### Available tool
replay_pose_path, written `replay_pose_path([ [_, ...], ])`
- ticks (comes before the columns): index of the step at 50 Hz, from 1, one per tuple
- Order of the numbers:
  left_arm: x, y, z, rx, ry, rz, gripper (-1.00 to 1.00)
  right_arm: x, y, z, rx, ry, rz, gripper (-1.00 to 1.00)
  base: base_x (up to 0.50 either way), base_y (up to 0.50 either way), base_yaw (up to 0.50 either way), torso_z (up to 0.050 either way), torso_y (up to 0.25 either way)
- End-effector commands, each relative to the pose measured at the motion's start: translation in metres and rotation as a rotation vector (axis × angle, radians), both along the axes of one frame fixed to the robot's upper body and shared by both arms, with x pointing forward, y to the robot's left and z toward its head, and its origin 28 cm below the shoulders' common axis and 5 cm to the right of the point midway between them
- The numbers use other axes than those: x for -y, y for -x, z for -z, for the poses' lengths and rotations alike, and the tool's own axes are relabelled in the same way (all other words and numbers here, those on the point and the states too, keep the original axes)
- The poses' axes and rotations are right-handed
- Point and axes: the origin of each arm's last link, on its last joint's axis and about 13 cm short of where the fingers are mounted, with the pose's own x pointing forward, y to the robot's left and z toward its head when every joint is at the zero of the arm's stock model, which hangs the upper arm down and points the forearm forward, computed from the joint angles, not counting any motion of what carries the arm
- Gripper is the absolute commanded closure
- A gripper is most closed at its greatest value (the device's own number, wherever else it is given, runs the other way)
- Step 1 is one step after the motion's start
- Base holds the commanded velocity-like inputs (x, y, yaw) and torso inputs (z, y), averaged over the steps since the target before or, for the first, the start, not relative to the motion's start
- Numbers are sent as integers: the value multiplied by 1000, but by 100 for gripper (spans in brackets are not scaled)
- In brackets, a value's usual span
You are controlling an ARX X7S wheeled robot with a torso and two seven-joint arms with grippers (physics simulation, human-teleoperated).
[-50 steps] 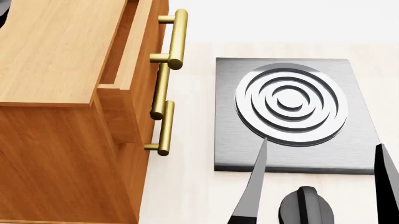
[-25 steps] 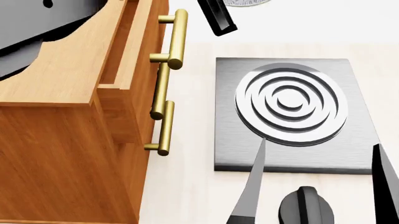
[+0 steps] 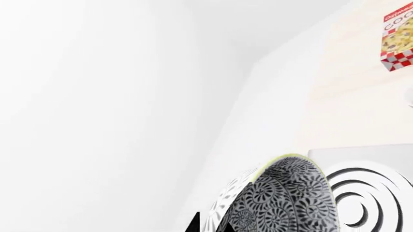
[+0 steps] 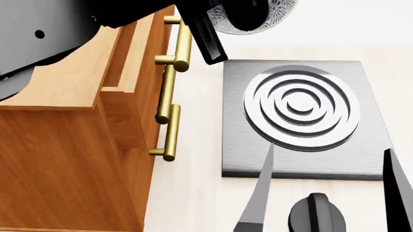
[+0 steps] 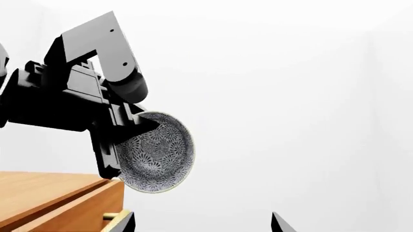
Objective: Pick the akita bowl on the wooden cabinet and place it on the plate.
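Observation:
The akita bowl (image 5: 159, 153), white with a dense dark leaf pattern, hangs tilted on its side in the air just off the wooden cabinet's (image 4: 58, 145) front edge. My left gripper (image 4: 226, 26) is shut on its rim; in the left wrist view the bowl (image 3: 290, 200) fills the space by the left gripper (image 3: 210, 224). My right gripper (image 4: 331, 148) stands open and holds nothing, high above the counter, about level with the cabinet's top, and the right wrist view shows this gripper (image 5: 202, 217) below the bowl. The plate is out of view.
A dark square stove (image 4: 235, 121) with a ring burner (image 4: 300, 108) lies on the pale counter right of the cabinet. Brass bar handles (image 4: 173, 104) stick out from the drawers. A dark knob (image 4: 316, 215) sits near the stove. A red-checked box (image 3: 397, 41) stands farther off.
My left arm has swung in from the top left, carrying the bowl out past the cabinet's front edge towards the stove. The right gripper has stayed still.

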Motion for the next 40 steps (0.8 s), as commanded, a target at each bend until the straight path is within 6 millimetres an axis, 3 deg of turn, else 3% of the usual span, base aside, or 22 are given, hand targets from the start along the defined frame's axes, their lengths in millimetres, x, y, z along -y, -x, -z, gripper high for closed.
replay_pose_path([
  [1, -3, 1, 3, 15, 6, 8, 100, -1, 0, 0, -1, 3, -2, -100, 0, 0, 0, 0, 0],
  [40, -6, 6, 15, -26, 1, 70, 100, -4, -2, 3, -60, 27, -53, -100, 0, 0, 0, 0, 1],
])
